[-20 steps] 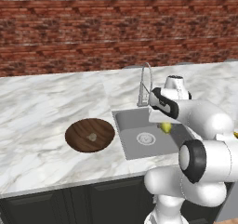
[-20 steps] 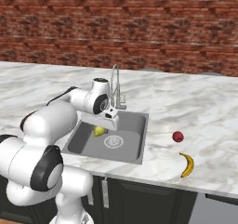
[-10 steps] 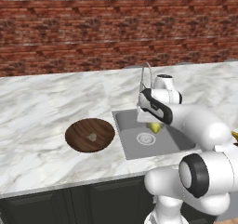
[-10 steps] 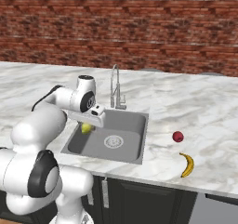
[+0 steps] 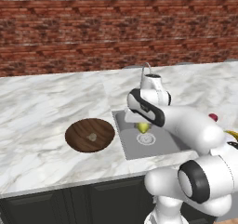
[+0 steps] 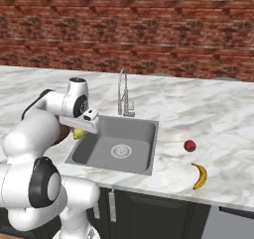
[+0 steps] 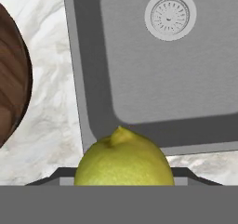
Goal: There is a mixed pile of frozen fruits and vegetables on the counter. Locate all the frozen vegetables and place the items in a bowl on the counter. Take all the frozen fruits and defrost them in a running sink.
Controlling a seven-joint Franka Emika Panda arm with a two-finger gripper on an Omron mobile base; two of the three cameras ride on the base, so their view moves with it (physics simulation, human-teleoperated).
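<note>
My gripper point(image 5: 142, 123) is shut on the yellow-green oval lemon point(image 5: 144, 128), which hangs over the left rim of the steel sink point(image 5: 160, 146). In the hand view the oval point(image 7: 123, 160) sits at the bottom, above the sink point(image 7: 162, 79) wall, with the dark brown bowl point(image 7: 11, 93) at the left edge. The bowl point(image 5: 79, 132) rests on the marble counter point(image 5: 37, 111) left of the sink, with a pale beige lump point(image 5: 92, 137) inside. A red fruit point(image 6: 189, 145) and a yellow banana point(image 6: 200, 176) lie on the counter right of the sink.
A tall chrome faucet point(image 6: 122, 91) stands behind the basin, close to my arm. A red brick wall point(image 6: 149, 29) backs the counter. The round drain point(image 7: 170, 15) lies in the sink floor. Dark cabinets point(image 5: 69, 200) run below.
My arm has swung left with the oval piece, from over the sink's middle to over its left rim, nearer the bowl. The fruit and bowl have not moved.
</note>
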